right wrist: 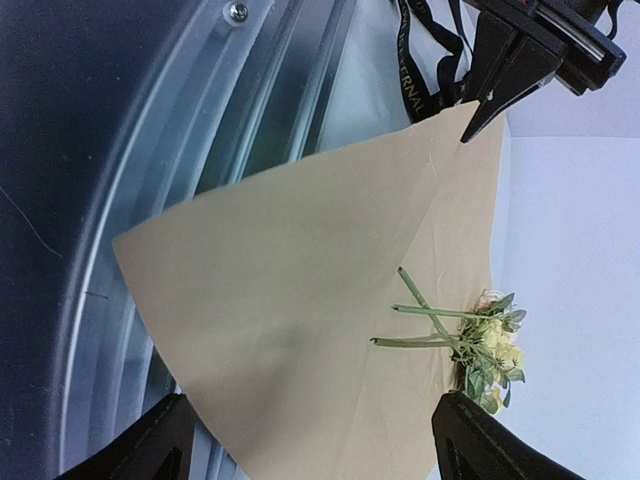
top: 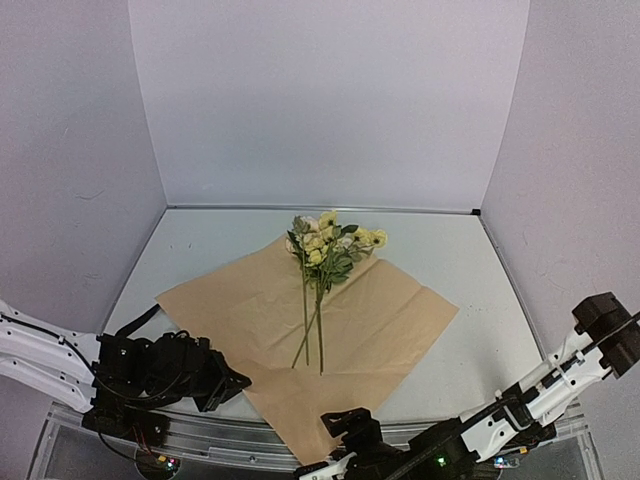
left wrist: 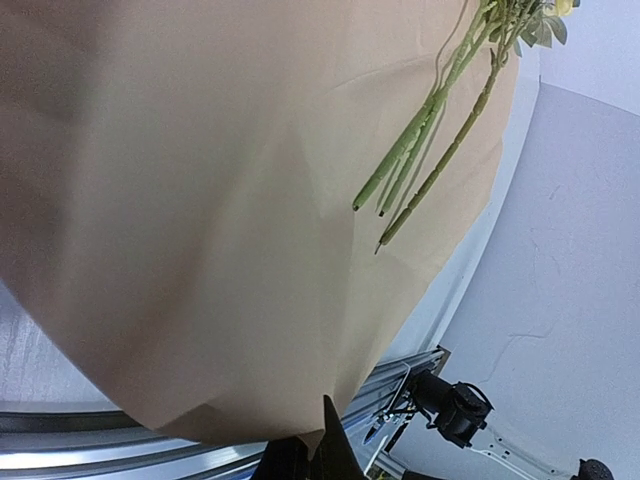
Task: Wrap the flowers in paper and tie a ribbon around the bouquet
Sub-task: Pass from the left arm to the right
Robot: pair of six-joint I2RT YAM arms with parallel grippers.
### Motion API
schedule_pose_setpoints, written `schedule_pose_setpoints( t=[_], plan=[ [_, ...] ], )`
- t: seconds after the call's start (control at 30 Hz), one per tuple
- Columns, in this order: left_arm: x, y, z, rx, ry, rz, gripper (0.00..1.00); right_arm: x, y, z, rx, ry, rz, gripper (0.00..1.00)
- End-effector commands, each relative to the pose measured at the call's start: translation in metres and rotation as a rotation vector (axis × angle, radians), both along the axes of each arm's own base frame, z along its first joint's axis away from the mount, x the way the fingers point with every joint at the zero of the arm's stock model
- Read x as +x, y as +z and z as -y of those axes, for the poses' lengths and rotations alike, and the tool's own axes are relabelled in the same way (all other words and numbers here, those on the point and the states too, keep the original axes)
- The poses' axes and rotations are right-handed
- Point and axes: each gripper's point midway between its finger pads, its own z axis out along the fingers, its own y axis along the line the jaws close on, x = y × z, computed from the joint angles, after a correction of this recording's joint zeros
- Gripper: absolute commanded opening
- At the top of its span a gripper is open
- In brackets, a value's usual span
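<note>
Right gripper (right wrist: 315,410): jaws wide apart, empty, over the paper's (top: 390,320) near corner. Left gripper (top: 240,381): clamped on the sheet's near-left edge (tan face up). Flowers (top: 322,250): mid-sheet, to the right of that grip, stems pointing near, blooms far.

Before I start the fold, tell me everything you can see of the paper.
The paper is a large sheet showing only its tan kraft face, lightly creased, lying mostly flat on the table like a diamond. Its near corner overhangs the front rail. The flowers lie on it, blooms at the far corner, stems toward the middle. The left gripper is shut on its near-left edge, lifting it slightly.
</note>
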Motion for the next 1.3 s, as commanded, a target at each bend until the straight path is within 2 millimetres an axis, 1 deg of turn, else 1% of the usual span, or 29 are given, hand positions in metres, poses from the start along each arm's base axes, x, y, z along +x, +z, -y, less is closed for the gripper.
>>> schedule_pose_setpoints(
  t=[0.0,0.13,0.3,0.5,0.77,0.83,0.9,0.97,1.1,1.17,1.23,1.27],
  plan=[
    [0.001,0.005,0.001,-0.041,0.019,-0.006,0.00,-0.008,0.014,-0.011,0.071,-0.027,-0.010,0.86],
    [0.002,0.006,0.000,-0.049,0.023,-0.008,0.00,-0.010,0.015,-0.014,0.081,-0.035,-0.004,0.87],
    [0.002,0.006,-0.001,-0.055,0.027,-0.011,0.00,-0.013,0.014,-0.012,0.088,-0.040,0.001,0.88],
    [0.002,0.006,0.000,-0.065,0.030,-0.014,0.00,-0.015,0.008,-0.010,0.082,-0.045,-0.011,0.90],
    [0.001,0.008,0.000,-0.076,0.029,-0.016,0.00,-0.015,-0.006,-0.021,0.074,-0.057,0.016,0.89],
    [0.001,0.007,0.000,-0.075,0.028,-0.016,0.00,-0.014,-0.005,-0.026,0.094,-0.060,0.040,0.89],
    [0.001,0.008,0.000,-0.076,0.027,-0.016,0.00,-0.013,-0.001,-0.031,0.115,-0.063,0.065,0.86],
    [0.001,0.007,0.000,-0.075,0.027,-0.017,0.00,-0.012,0.003,-0.035,0.132,-0.064,0.086,0.80],
    [0.000,0.004,-0.001,-0.067,0.027,-0.019,0.00,-0.011,0.009,-0.039,0.137,-0.056,0.111,0.40],
    [0.000,0.003,-0.001,-0.067,0.028,-0.024,0.00,-0.011,0.012,-0.040,0.138,-0.052,0.122,0.21],
    [-0.001,0.001,-0.002,-0.060,0.027,-0.028,0.00,-0.011,0.016,-0.041,0.140,-0.045,0.125,0.09],
    [-0.001,0.000,-0.003,-0.054,0.026,-0.027,0.01,-0.011,0.019,-0.041,0.145,-0.041,0.124,0.05]
  ],
)
